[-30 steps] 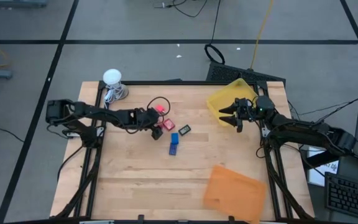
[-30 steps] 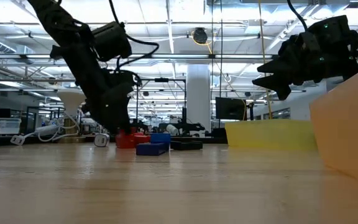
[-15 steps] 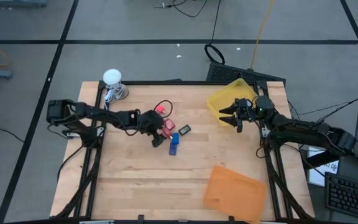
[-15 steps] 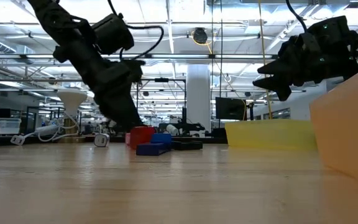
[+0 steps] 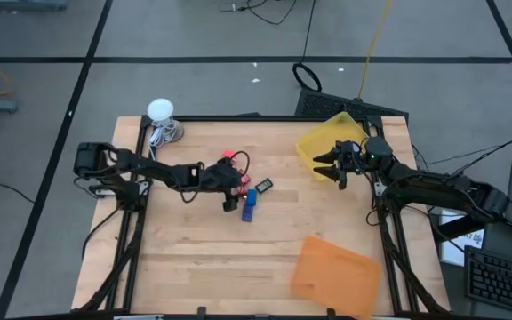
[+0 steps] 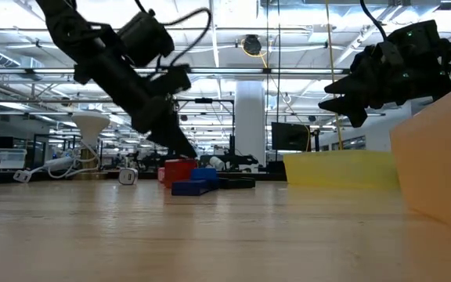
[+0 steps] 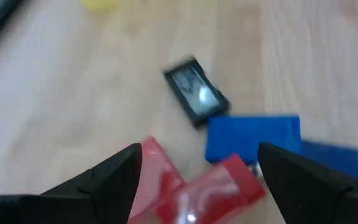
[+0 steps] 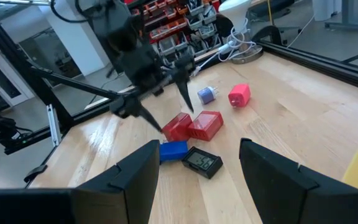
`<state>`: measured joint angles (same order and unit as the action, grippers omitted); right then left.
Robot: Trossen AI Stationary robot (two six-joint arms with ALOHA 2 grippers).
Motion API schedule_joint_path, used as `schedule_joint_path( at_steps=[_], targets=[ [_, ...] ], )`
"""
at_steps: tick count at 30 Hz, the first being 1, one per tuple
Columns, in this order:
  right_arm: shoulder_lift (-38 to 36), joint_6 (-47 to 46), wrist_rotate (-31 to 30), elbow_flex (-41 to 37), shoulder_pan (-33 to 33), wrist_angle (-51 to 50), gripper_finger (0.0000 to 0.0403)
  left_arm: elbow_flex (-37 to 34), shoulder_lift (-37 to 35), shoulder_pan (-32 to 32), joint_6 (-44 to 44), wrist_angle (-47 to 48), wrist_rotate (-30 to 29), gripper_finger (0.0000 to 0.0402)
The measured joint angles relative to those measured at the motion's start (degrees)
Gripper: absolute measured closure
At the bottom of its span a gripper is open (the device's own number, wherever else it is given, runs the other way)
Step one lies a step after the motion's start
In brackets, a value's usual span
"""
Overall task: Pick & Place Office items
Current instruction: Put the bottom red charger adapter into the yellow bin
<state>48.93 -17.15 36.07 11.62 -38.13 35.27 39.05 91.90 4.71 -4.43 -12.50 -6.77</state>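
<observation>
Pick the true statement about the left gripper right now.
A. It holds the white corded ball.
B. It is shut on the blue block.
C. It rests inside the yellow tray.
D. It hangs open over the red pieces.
D: the left gripper has its fingers spread with nothing between them, just above the red pieces beside the blue block.

One camera hangs overhead, looking straight down on the whole table [image 5: 194, 258]. Another sits at tabletop height, facing level into the room. Each wrist camera peers past its own fingers, close in; all four share the red pieces [image 5: 236, 180].
</observation>
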Motion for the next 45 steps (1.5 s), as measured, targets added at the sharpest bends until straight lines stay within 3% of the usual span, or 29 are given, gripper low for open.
schedule_joint_path(
  at_steps=[4,9,12,28,32,37,45],
  targets=[
    [0.0,0.02,0.02,0.0,0.0,-0.03,0.019,0.05,4.04,0.13,0.04,-0.94,3.49,0.008],
    [0.0,0.02,0.02,0.0,0.0,-0.25,0.019,0.07,5.07,0.09,3.93,0.46,0.79,0.008],
    [0.0,0.24,0.02,0.0,-0.01,-0.28,0.019,0.07,4.26,0.13,7.01,1.84,-2.31,0.008],
    [-0.02,0.62,0.02,0.0,0.0,-0.44,0.019,1.72,-5.19,-1.42,16.26,9.42,-2.77,0.008],
    [0.0,0.94,0.02,0.0,0.0,-1.09,0.019,1.72,-4.82,-3.09,18.04,14.24,-4.32,0.008],
    [-0.01,0.92,0.02,0.0,0.0,-1.2,0.019,1.73,-3.62,-5.22,21.12,13.33,-5.03,0.008],
    [0.0,0.92,0.02,0.0,0.0,-1.28,0.019,0.84,-2.93,-9.08,23.43,16.74,-12.66,0.008]
  ],
)
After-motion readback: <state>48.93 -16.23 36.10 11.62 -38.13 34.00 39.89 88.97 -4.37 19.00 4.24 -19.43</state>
